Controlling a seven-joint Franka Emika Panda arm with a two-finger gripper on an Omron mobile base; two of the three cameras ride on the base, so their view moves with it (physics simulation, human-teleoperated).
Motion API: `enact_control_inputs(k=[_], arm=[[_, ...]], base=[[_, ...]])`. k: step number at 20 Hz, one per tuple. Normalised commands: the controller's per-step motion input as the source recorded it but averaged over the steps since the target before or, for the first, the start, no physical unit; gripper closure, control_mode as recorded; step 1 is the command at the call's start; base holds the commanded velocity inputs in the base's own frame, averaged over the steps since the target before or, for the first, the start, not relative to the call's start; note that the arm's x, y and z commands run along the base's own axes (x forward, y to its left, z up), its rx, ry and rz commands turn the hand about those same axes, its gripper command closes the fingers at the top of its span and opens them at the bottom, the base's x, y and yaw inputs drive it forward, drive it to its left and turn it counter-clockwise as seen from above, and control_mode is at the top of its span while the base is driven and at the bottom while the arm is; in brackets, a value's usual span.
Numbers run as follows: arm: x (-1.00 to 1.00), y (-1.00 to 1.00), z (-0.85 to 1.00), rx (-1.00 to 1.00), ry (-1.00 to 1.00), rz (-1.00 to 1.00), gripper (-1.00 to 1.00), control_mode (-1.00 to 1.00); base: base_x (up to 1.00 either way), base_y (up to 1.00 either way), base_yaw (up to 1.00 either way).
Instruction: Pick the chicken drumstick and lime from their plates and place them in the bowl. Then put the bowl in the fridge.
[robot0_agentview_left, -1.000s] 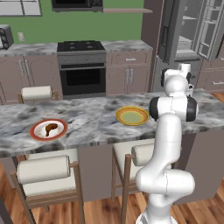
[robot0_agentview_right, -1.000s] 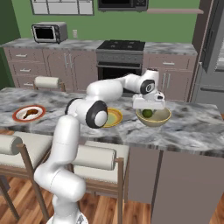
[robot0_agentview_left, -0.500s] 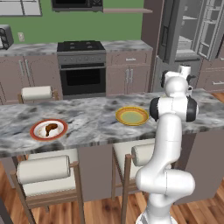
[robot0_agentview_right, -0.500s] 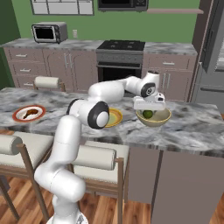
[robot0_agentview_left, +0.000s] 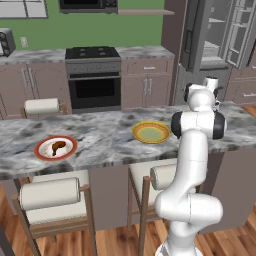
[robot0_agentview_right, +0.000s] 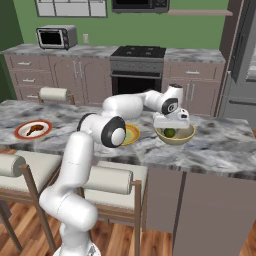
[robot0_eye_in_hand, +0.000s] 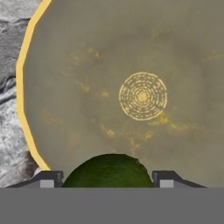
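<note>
Grey marble worktop (robot0_agentview_right: 215, 145) under me, and my gripper (robot0_agentview_right: 171, 125) hangs right over the bowl (robot0_agentview_right: 184, 137) with its jaws only about the lime's width apart. The lime (robot0_eye_in_hand: 108, 170) sits between my fingertips (robot0_eye_in_hand: 49, 178) inside the bowl, though I can't tell whether they touch it. The chicken drumstick (robot0_agentview_left: 57, 146) lies on the red-rimmed plate (robot0_agentview_left: 42, 153), well apart to the left, with the yellow plate (robot0_agentview_left: 138, 135) between.

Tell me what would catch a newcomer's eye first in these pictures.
The white arm reaches across the marble island, its gripper partly closed over the bowl, with the lime between the fingertips inside the bowl. Far along the counter, the chicken drumstick lies on the red-rimmed plate; the yellow plate sits bare.
</note>
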Motion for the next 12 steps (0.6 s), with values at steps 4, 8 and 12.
enact_control_inputs(k=[4, 8, 12], arm=[[0.06, -0.03, -0.06, 0.0, 0.0, 0.0, 1.0, -1.0], [0.1, -0.03, -0.03, 0.0, 0.0, 0.0, 1.0, -1.0], [0.13, -0.01, -0.03, 0.0, 0.0, 0.0, -1.0, -1.0]], base=[[0.0, 0.0, 0.0], [0.0, 0.0, 0.0], [0.0, 0.0, 0.0]])
